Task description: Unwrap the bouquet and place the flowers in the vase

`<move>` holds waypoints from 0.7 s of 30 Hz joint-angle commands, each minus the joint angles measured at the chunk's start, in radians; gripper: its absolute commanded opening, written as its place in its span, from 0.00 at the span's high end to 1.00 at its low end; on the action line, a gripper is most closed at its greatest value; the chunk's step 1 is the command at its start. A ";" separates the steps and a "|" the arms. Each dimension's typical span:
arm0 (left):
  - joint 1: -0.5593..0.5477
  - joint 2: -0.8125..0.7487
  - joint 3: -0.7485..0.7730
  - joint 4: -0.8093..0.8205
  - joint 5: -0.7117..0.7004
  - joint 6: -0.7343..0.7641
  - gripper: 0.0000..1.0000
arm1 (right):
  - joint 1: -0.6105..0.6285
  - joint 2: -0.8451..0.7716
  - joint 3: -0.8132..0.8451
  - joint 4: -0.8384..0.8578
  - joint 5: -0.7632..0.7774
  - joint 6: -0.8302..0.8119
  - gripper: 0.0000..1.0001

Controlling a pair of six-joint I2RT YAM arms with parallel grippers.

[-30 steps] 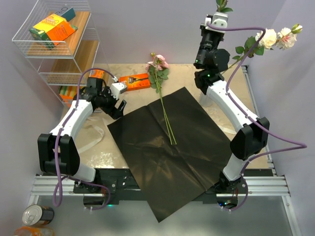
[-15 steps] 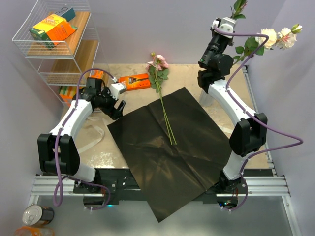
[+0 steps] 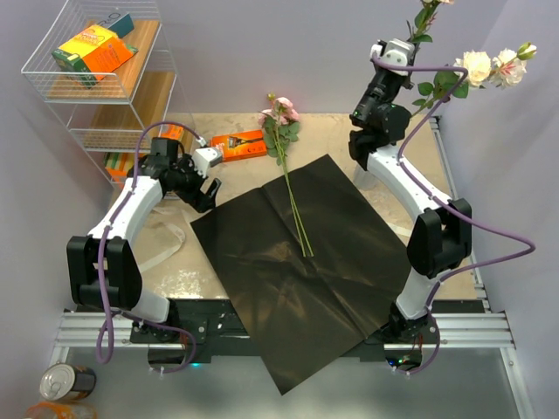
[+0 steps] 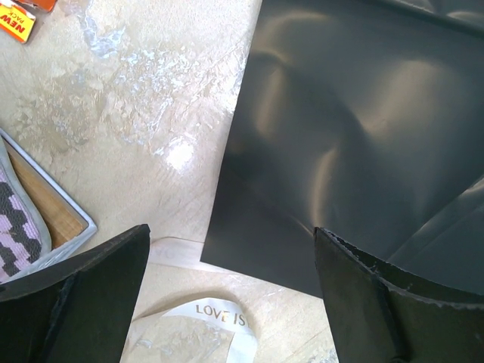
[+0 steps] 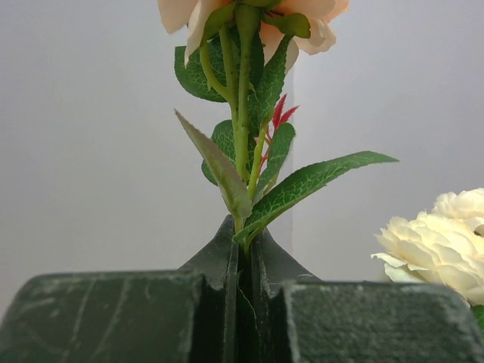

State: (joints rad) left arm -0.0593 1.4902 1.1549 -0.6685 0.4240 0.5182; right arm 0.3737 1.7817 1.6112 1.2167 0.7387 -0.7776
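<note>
**Wrapping paper** (image 3: 288,262), black. It lies opened flat, with its near corner hanging over the near edge of the table (image 3: 236,175). The unwrapping looks done.

**Ribbon** (image 4: 215,318), white, lettered "LOVE IS". It lies loose on the table just off the paper's left corner. The rest of the lettering is cut off.

**Left gripper** (image 3: 207,189). It sits low at the paper's left corner with its fingers spread and holds nothing. It is in the same place as a second ago.

**Pink flowers** (image 3: 281,113). There appear to be two thin stems lying on the paper, with their heads past its far corner, near the table's far edge. They are not yet in the vase.

**Orange packet** (image 3: 240,143). It lies near the table's far edge, just left of the pink heads.

**Right gripper** (image 5: 243,253). It is raised high over the far right of the table, its fingers pressed together on the green stem of a peach flower (image 3: 428,10), which it holds upright.
- Change: over the last second the wrist has swung to the right, bringing this stem nearer the white flowers (image 3: 489,65).
- Judgement: the flower is on its way into the vase, and putting it in has begun.

**Vase**. It is presumably under the white flowers at the far right. The right arm covers part of that spot, so the clear vase can only partly be made out.

**Hidden or cut off**.
- The peach head runs off the top edge in both views.
- Its lower stem end is hidden behind the gripper.
</note>
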 commanded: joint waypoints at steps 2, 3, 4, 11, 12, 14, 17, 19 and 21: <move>0.016 0.002 0.026 0.009 0.029 0.022 0.07 | 0.002 -0.014 -0.019 0.061 0.080 -0.044 1.00; 0.018 0.002 0.028 0.010 0.030 0.020 0.07 | 0.007 -0.019 -0.019 0.041 0.096 -0.048 1.00; 0.018 0.002 0.028 0.009 0.032 0.020 0.07 | 0.011 -0.022 -0.017 0.018 0.125 -0.048 1.00; 0.019 -0.001 0.039 -0.002 0.039 0.016 0.07 | 0.014 -0.021 -0.051 0.073 0.137 -0.052 1.00; 0.019 -0.001 0.037 -0.005 0.038 0.016 0.07 | 0.013 -0.015 -0.042 0.079 0.136 -0.052 1.00; 0.019 -0.007 0.031 -0.006 0.035 0.020 0.07 | 0.013 -0.010 -0.005 0.086 0.120 -0.046 1.00; 0.019 -0.010 0.023 -0.006 0.029 0.022 0.07 | 0.013 -0.001 0.038 0.096 0.094 -0.043 1.00; 0.019 -0.008 0.023 -0.005 0.030 0.022 0.07 | 0.014 0.005 0.061 0.099 0.087 -0.046 1.00; 0.019 -0.007 0.025 -0.003 0.033 0.020 0.07 | 0.013 0.008 0.067 0.118 0.074 -0.051 1.00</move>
State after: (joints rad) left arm -0.0505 1.4914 1.1549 -0.6758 0.4377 0.5194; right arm 0.3813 1.7855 1.6184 1.2793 0.8177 -0.8120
